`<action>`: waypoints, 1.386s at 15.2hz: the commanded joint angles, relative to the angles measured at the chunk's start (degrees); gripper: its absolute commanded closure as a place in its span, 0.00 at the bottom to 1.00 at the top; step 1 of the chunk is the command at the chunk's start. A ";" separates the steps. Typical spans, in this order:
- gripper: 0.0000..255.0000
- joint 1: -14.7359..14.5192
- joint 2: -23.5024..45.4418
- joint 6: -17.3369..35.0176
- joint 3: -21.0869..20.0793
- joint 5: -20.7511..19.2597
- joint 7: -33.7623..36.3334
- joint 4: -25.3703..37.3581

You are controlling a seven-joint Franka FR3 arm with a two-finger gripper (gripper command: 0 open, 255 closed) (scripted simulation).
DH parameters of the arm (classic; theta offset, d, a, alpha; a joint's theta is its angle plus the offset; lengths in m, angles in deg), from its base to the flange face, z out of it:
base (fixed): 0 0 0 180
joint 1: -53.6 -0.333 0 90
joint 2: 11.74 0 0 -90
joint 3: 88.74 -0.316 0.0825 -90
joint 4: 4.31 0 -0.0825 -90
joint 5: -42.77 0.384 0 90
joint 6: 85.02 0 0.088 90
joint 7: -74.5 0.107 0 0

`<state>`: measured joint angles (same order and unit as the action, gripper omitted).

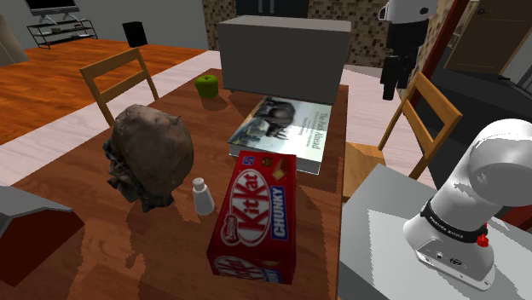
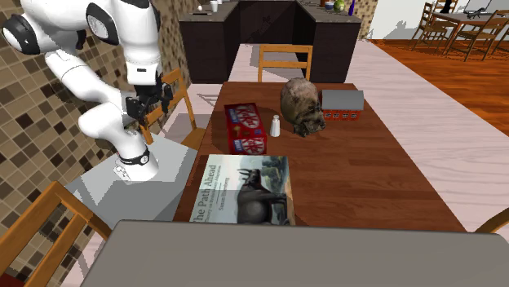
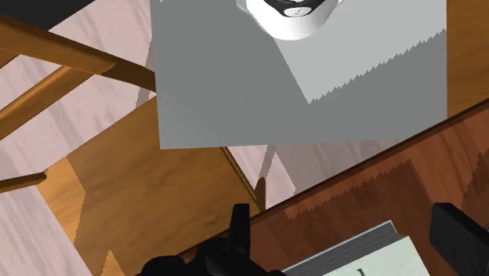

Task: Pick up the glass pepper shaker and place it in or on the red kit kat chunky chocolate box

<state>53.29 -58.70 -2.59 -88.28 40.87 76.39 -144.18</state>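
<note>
- Nearest in the shoulder view, at five o'clock: one grey stand [image 1: 384, 247], carrying the one white arm [image 1: 465, 222].
- At six o'clock on the wooden surface [image 1: 170, 256]: one red Kit Kat Chunky box [image 1: 256, 213], flat, label up.
- At nine o'clock from that box, just beside its long edge: one pale pepper shaker [image 1: 201, 196], upright, between the box and one dark skull-like lump [image 1: 149, 158].
- At twelve o'clock from the box, just beyond it: one book [image 1: 281, 128], flat, cover up.
- At eleven o'clock from the book: one green apple [image 1: 206, 85]; behind the book, one large grey block [image 1: 281, 51].
- Two wooden chairs: stand-side chair [image 1: 419, 128] at three o'clock from the book, far-side chair [image 1: 119, 81] at nine o'clock from the apple.
- One black tool [image 3: 345, 216], high above the stand-side chair, well apart from the shaker; two fingers [image 3: 240, 223] spread apart, with bare surface and a book corner seen between them.
</note>
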 commanded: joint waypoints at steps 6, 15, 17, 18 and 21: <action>0.00 -2.29 5.96 5.78 -4.61 4.78 4.88 0.43; 0.00 -5.62 19.86 15.83 -12.38 10.61 12.84 5.49; 0.00 -6.19 23.36 17.83 -14.00 11.29 14.57 7.34; 0.00 -6.45 25.16 18.78 -14.79 11.53 15.45 8.37; 0.00 -7.20 30.71 21.42 -17.07 11.84 18.13 11.82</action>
<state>46.34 -30.11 18.38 -104.54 52.65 93.44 -134.30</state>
